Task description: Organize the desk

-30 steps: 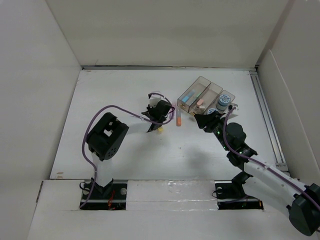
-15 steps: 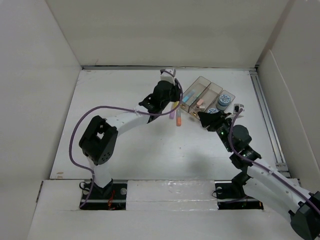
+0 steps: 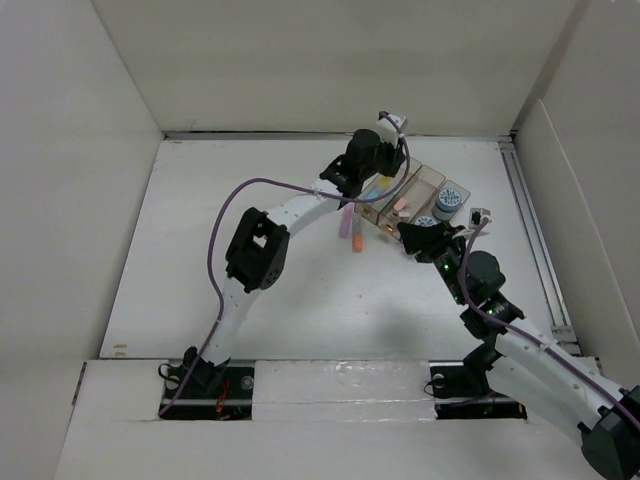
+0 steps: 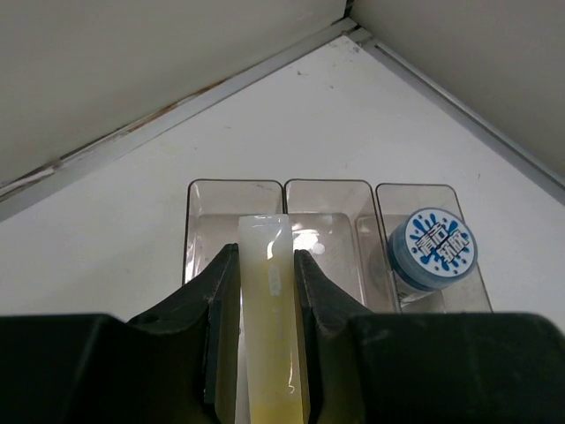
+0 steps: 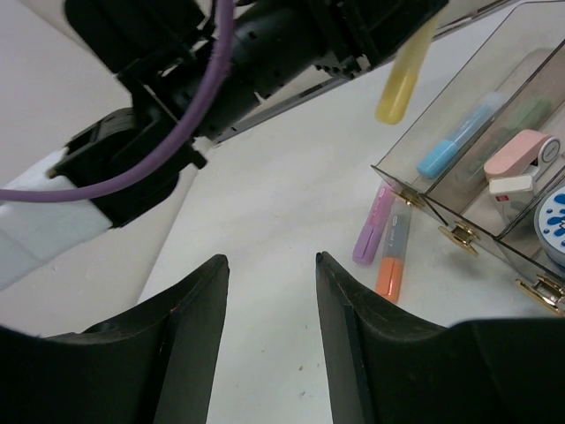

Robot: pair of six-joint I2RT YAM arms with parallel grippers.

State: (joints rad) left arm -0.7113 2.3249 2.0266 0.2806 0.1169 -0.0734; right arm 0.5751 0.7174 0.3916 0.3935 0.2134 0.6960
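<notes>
Release marker (image 4: 270,340) from clenched left tool (image 4: 265,259) only once centred over tray (image 4: 233,187) slot, with right tool (image 5: 270,265) released, or risk bouncing it off rim onto table (image 4: 353,115)

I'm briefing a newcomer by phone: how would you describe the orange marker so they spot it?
On the white desk, find the clear three-compartment tray at the far right. Just left of it two markers lie side by side on the desk; yours is the orange marker, not the purple marker.

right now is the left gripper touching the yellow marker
Touching. Left wrist view: left gripper clamps the yellow marker, a jaw pressed on each side.
</notes>
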